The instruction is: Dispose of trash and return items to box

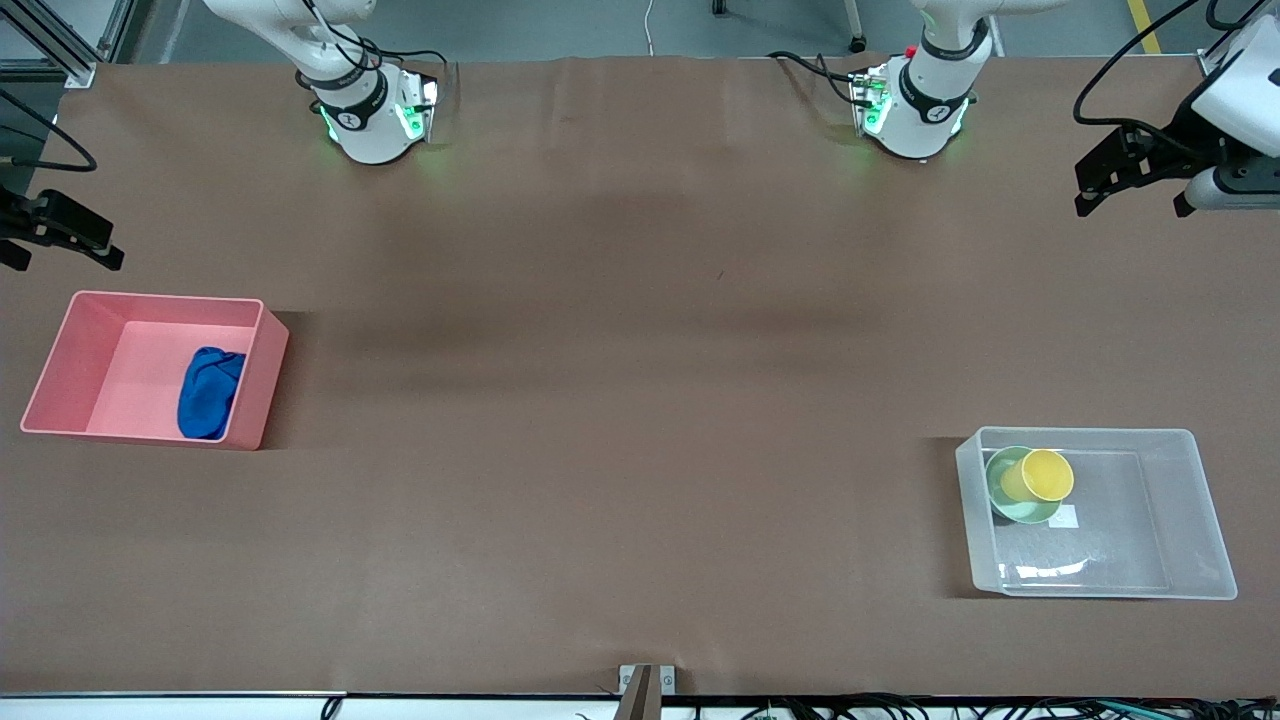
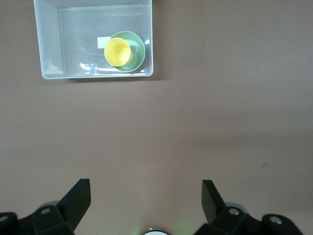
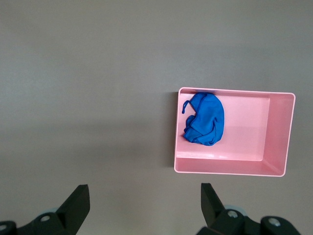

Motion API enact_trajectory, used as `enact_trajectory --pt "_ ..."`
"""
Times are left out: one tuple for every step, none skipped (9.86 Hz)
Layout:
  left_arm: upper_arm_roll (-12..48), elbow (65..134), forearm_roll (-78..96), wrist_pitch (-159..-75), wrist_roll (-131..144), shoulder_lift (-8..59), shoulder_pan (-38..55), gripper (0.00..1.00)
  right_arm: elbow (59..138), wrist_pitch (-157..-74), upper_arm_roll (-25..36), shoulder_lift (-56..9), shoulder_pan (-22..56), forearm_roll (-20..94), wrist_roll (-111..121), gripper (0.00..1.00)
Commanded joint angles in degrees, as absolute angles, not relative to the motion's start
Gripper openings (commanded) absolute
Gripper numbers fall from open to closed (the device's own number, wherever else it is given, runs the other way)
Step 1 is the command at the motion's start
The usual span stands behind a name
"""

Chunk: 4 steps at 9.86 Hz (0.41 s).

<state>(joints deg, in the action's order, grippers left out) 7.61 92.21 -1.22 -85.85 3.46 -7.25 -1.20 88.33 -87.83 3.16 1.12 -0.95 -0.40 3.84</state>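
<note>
Trash (image 1: 209,392) — a bright blue wad of soft, wrinkled thin material — lies inside the pink bin (image 1: 60,352), an opaque rectangular tub at the right arm's end of the table, pressed against the wall toward the table's middle. At the left arm's end sits the clear box (image 1: 1190,505), wide, shallow and see-through, with a small white label (image 1: 1066,516) on its floor. In it the mint-green bowl (image 1: 1003,503) rests near the wall toward the table's middle, and the yellow cup (image 1: 1040,476) lies tilted in the bowl (its round mouth faces up and outward). Brown table (image 1: 620,400) stretches bare and smooth between the two containers, which are well apart. Both arms wait high at the table's ends: the left gripper (image 2: 145,193) hangs with fingers spread and empty, and the right gripper (image 3: 145,196) is likewise spread, holding nothing — each partly cut off at the front view's edge.
</note>
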Motion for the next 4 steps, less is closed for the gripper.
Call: enact_trajectory --pt "7.12 93.44 -1.23 -86.92 3.60 -6.77 -0.79 1.00 88.77 -87.71 2.72 1.85 -1.58 -0.44 3.69 1.00" --pt "7.03 92.64 -1.23 -86.92 3.52 -6.07 -0.97 1.00 88.77 -87.63 2.72 1.85 -1.58 -0.44 3.69 1.00" --pt "7.12 92.38 -1.14 -86.92 3.52 -5.80 -0.97 1.00 88.77 -87.54 2.72 1.85 -1.58 -0.44 3.69 1.00" --pt "7.03 91.59 -1.14 -86.92 3.60 -5.45 -0.97 1.00 88.77 -87.54 2.72 1.85 -1.58 -0.44 3.69 1.00"
